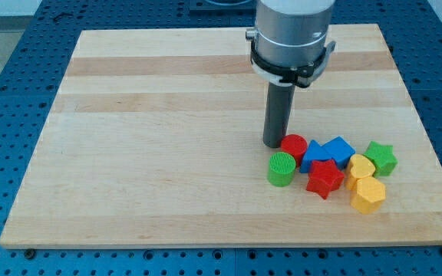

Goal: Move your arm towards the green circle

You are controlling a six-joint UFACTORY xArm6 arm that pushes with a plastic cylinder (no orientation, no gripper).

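The green circle (281,169) is a short green cylinder standing on the wooden board (152,130) at the view's lower right. My tip (273,143) rests on the board just above the green circle, a small gap apart, and right beside the red cylinder (294,146) on its left side. The rod hangs straight down from the grey arm body (292,34) at the view's top.
A cluster lies right of the green circle: red cylinder, two blue blocks (330,151), a red star (324,179), a yellow heart (361,167), a yellow hexagon (368,195), and a green star (380,158). The board's right edge is near the cluster.
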